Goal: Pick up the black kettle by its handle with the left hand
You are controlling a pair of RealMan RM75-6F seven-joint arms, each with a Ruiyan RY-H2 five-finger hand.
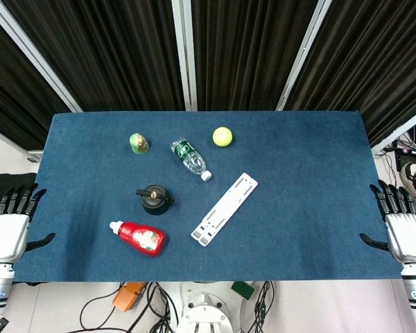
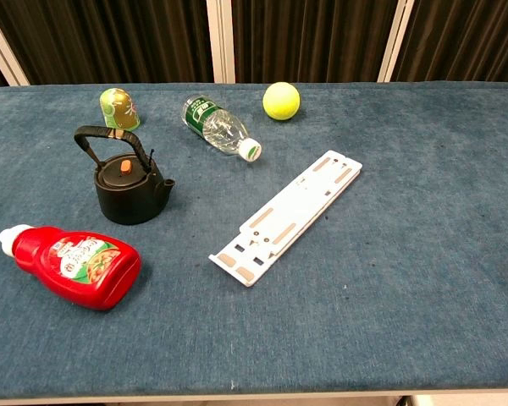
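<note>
Nearest the robot, at the lower left edge of the head view, the left hand [image 1: 7, 232] hangs just off the table's [image 1: 312, 229] left side, palm plate up, fingers spread apart and holding nothing; the right hand [image 1: 405, 229] mirrors it at the lower right edge, likewise spread and empty. Neither hand shows in the chest view. Just in from the left hand lies the ketchup bottle [image 2: 72, 264] on its side, white cap pointing to the frame's left. Beyond it, in the left-centre of the frame, stands the kettle [image 2: 131, 188], upright on the cloth, spout toward the right. Its handle [image 2: 106, 138] arches over the lid, raised and tipped a little toward the upper left, with open space under the bow. So the kettle lies to the right of the left hand and somewhat further up the frame, and it is plainly nearer that hand than the right one. My judgement is that the reach must go inward across the table edge, passing above the ketchup bottle. Right of the kettle lies a white slotted strip [image 2: 288, 216], set on a diagonal. Farthest off, across the upper frame, are a green figurine [image 2: 118, 108], a water bottle [image 2: 220, 127] on its side and a tennis ball [image 2: 281, 101].
</note>
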